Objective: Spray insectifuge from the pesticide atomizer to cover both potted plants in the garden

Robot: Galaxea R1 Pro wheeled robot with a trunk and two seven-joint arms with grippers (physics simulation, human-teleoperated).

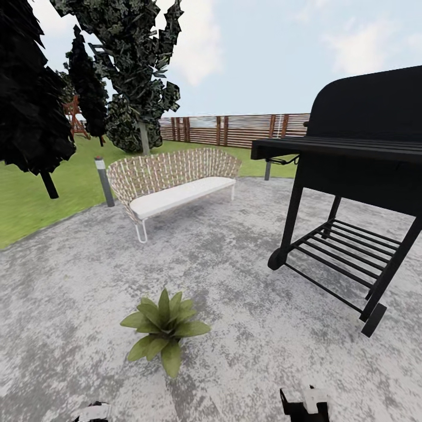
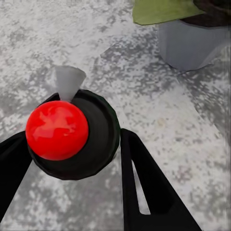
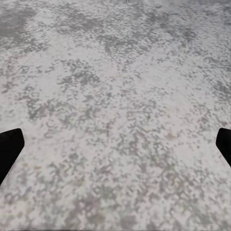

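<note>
Atomizer held in left gripper beside a potted plant

Atomizer point(image 2: 72, 137) is seen in the left wrist view clamped between the two black fingers point(image 2: 144, 185) of the left gripper point(image 2: 70, 159): a dark, rounded body with a glossy red ball on it and a pale grey cone-shaped nozzle at its far side. The fingers are pressed against the body on either side, so the left gripper is closed on the atomizer. Beyond the nozzle, speckled grey paving point(image 2: 144, 96) is seen, and past that a grey pot point(image 2: 192, 45) with a broad green leaf hanging over its rim. The nozzle and the pot are near each other but apart.

In the right wrist view, the right gripper point(image 3: 115, 144) is shown only by two dark fingertips point(image 3: 9, 147) at opposite edges, spread wide with nothing between them but paving; the right gripper is open and holds nothing.

In the head view, the plant point(image 1: 164, 328) is seen as a low rosette of pointed leaves standing on the paving just ahead of the robot. Farther off, a wicker bench point(image 1: 170, 181) with a white cushion is set near the lawn point(image 1: 35, 199), with a short bollard light point(image 1: 104, 180) beside it. A black grill point(image 1: 351, 176) on wheels stands to the right. Dark trees point(image 1: 35, 88) and a wooden fence point(image 1: 234, 129) are seen behind.
</note>
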